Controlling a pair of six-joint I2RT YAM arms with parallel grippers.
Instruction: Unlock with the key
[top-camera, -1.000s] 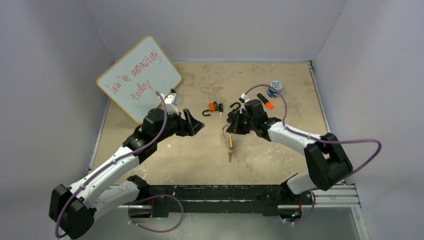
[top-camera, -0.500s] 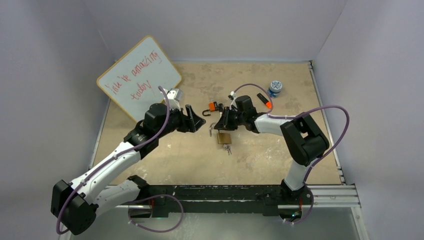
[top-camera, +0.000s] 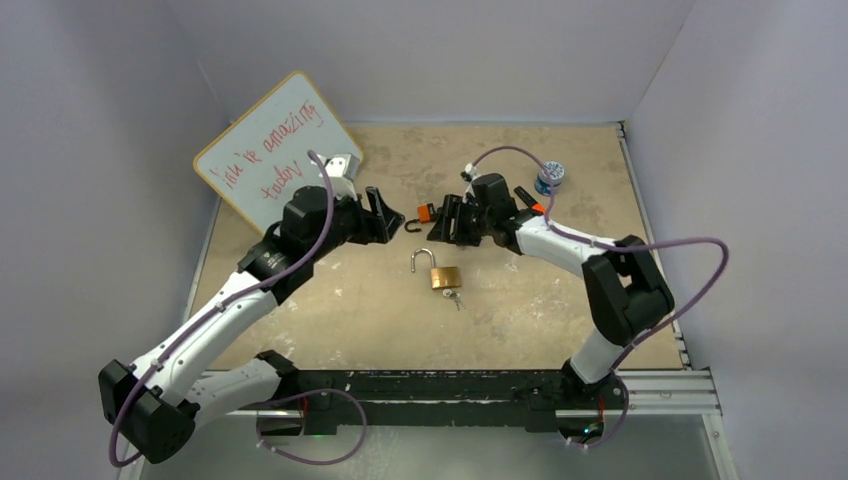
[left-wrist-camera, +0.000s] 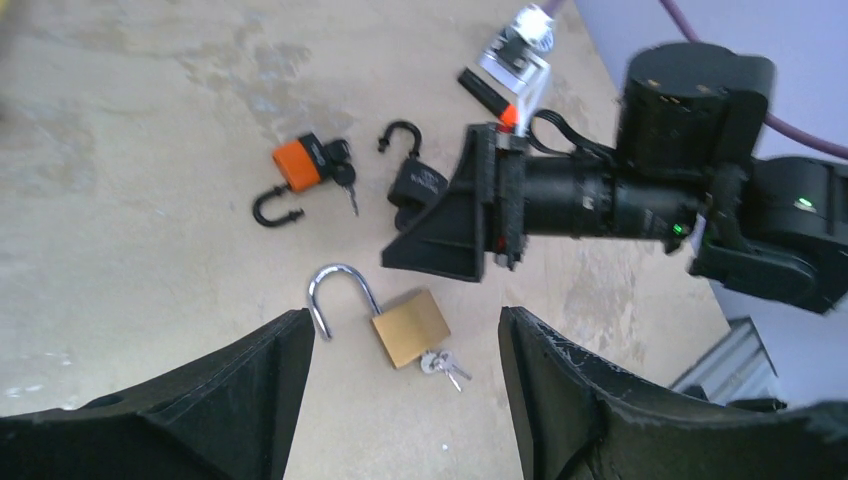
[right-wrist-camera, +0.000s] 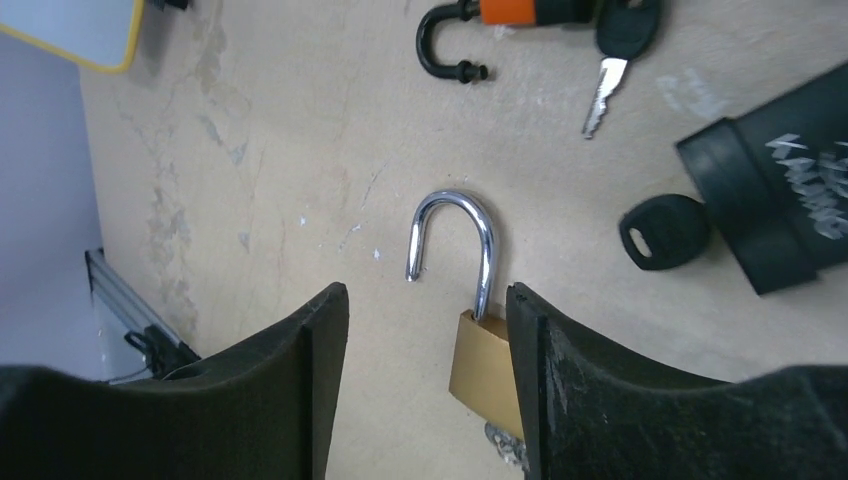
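Tabletop of worn beige board (top-camera: 330, 310) is carrying everything here, with a white rectangular whiteboard edged in yellow (top-camera: 275, 150) sitting at its far left. Two black-and-white robot arms are reaching in from the near edge. The left gripper (top-camera: 388, 222) is hovering with its fingers spread wide and nothing between them. The right gripper (top-camera: 447, 222) is facing it across a small gap, likewise spread and empty.

Just nearer than both, and touching neither, the square brass padlock (top-camera: 446, 277) is lying flat on the table. Its silver steel shackle (right-wrist-camera: 455, 215) is standing free of the body on one side. The small silver keys on a ring (left-wrist-camera: 442, 367) are resting against the bottom of the body.

Judging by the freed shackle, the unlocking itself is looking finished. The next move is probably calling only for both arms to draw back without nudging the lock.

Several things are proving hard to read. The keyway is not showing, so whether a key blade is sitting inside it cannot be told. In the right wrist view a finger is cutting off the brass body's right part. The small orange padlock (left-wrist-camera: 298, 165) is lying in plain sight. Beside it, the black padlock (left-wrist-camera: 418, 185) is partly hiding behind the right gripper in the left wrist view.
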